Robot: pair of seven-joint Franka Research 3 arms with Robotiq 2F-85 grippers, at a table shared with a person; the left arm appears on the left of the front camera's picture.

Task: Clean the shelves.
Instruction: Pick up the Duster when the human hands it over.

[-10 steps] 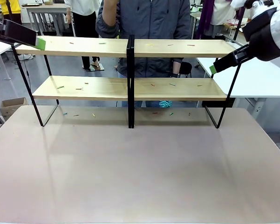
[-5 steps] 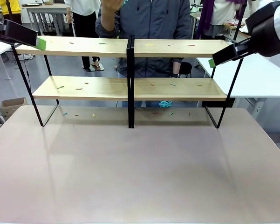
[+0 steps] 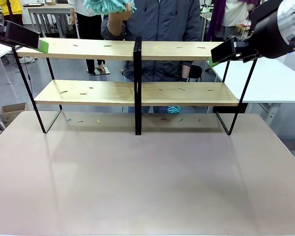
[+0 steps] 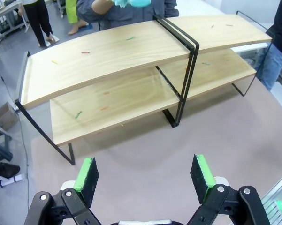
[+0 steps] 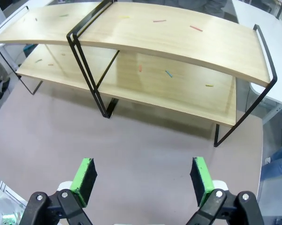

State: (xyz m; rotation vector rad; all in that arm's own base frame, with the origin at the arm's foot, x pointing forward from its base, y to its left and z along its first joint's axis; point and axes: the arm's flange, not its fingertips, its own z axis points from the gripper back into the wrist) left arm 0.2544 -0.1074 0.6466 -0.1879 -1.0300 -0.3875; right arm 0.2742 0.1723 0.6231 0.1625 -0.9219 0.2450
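Left gripper [image 4: 144,174], right gripper [image 5: 141,176] spread wide, empty. Person [image 3: 159,29] held duster [image 3: 107,5] above shelves [image 3: 88,48]; better grip it firmly before sweeping scraps [image 3: 63,92].

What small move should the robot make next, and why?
Probably the right gripper should keep reaching toward the teal duster that the person's hand holds up above the shelves. It and the left gripper are open and empty, small coloured scraps lie on both boards, and the right gripper has already swung inward over the last second.
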